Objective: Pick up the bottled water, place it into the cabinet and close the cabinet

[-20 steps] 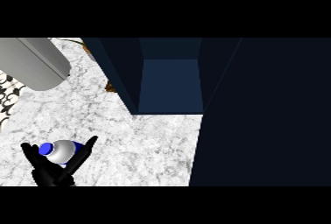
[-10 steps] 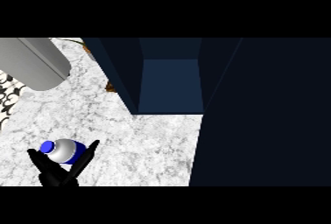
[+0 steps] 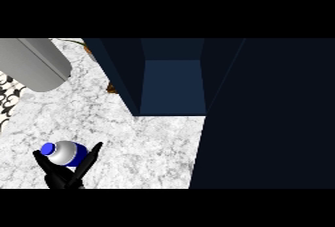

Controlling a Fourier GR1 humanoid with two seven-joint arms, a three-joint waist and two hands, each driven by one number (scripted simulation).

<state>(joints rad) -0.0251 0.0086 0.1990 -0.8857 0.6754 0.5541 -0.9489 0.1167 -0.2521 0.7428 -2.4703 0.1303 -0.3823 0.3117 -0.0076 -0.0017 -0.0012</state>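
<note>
one bottled water (image 3: 65, 153) showed in the head view, with one blue cap and one blue label band. one black hand (image 3: 65, 175) was there, at the lower left edge. one dark blue cabinet (image 3: 171, 84) stood on the counter, with one open compartment and one door (image 3: 268, 115) swung wide at the right. one marble counter (image 3: 137, 146) lay beneath them. one grey cylinder (image 3: 36, 64) crossed the upper left corner. one patterned black-and-white patch (image 3: 9, 91) sat at the left edge.
</note>
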